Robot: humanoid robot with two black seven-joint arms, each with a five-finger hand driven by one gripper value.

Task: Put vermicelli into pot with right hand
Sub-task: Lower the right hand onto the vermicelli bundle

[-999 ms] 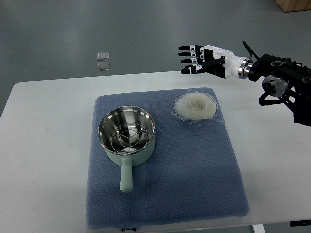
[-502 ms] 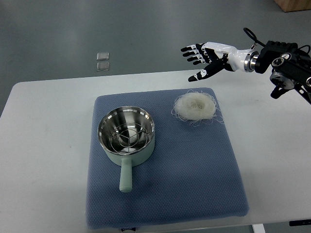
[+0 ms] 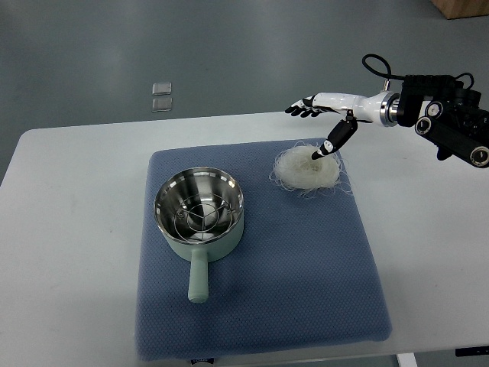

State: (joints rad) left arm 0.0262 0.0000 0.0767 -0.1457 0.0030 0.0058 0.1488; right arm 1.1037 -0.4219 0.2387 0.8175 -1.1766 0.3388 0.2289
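A pale nest of vermicelli [image 3: 306,169] lies on the blue mat [image 3: 267,298], to the right of the pot. The pot [image 3: 200,212] is mint green with a steel inner and a wire rack inside; its handle points toward the near edge. My right hand [image 3: 315,128] reaches in from the right, just above the far right side of the vermicelli. Its fingers [image 3: 303,110] are spread and point left, while the thumb points down and its tip is above the nest. The hand holds nothing. The left arm does not show.
The white table [image 3: 69,229] carries the mat. Two small clear squares [image 3: 162,96] lie on the grey floor beyond the table's far edge. The right forearm and its black cable [image 3: 376,63] hang over the table's far right corner.
The right hand has turned palm-down and dropped toward the vermicelli, the thumb now above the nest. Pot and vermicelli have not moved.
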